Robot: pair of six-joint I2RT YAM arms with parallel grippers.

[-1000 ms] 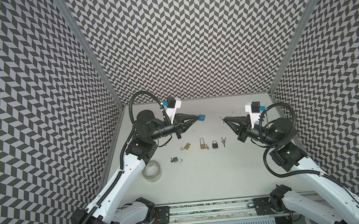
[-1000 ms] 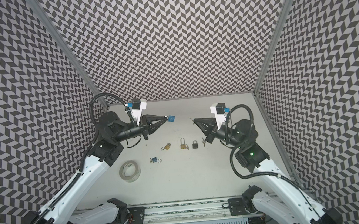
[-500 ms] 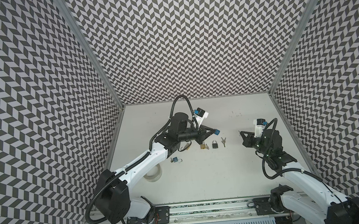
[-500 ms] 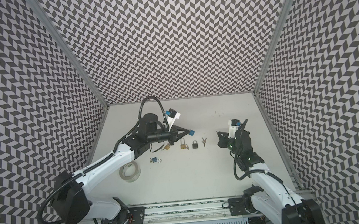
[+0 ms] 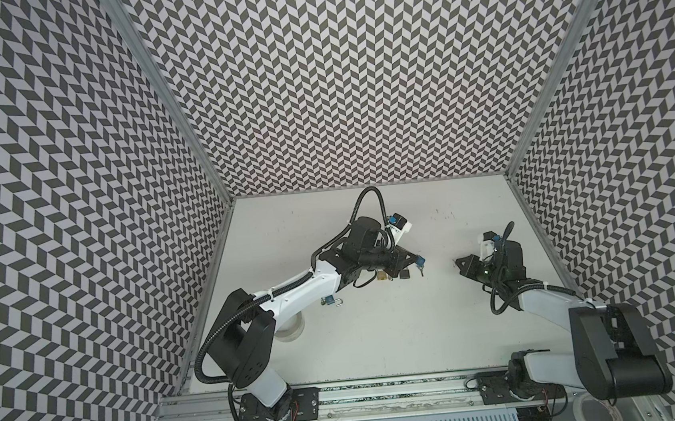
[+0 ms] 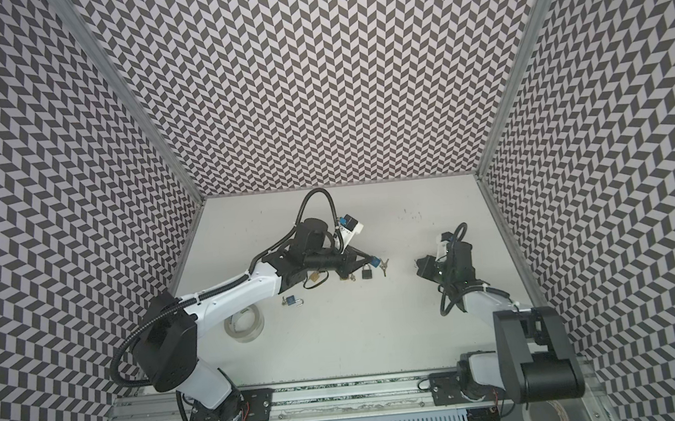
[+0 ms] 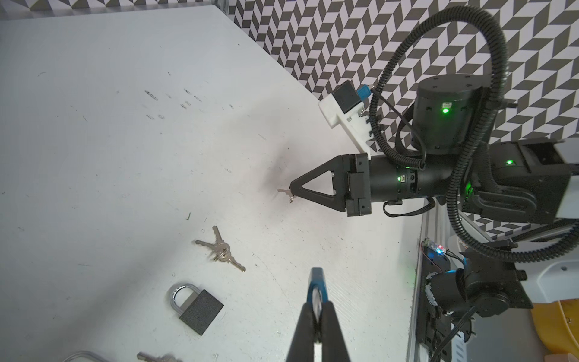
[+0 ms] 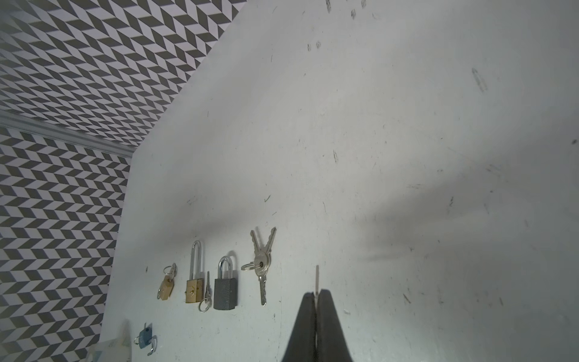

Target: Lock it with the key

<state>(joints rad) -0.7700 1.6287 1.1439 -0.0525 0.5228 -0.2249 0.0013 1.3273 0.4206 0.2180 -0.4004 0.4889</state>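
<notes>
My left gripper [image 7: 318, 305] is shut on a small blue padlock [image 7: 317, 283], seen edge-on and sticking out past the fingertips. In both top views it hangs low over the table beside the row of padlocks [image 5: 419, 262] [image 6: 375, 261]. Facing it from the right, a short gap away, my right gripper [image 8: 316, 294] [image 5: 457, 262] is shut on a thin silver key [image 8: 317, 279]. The key's blade points toward the left gripper, and the key [image 7: 285, 191] shows at the right gripper's tip in the left wrist view.
On the table lie a grey padlock [image 8: 225, 293] [image 6: 367, 273], a bunch of keys [image 8: 261, 260] [image 7: 221, 249], a long-shackled brass padlock [image 8: 193, 282], a small brass padlock [image 8: 166, 286], another blue padlock [image 6: 291, 301] and a tape roll [image 6: 244, 323]. Patterned walls enclose three sides.
Both arms have dropped from a raised pose to just above the table. The left gripper has reached right, over the padlock row. Both grips are unchanged.
</notes>
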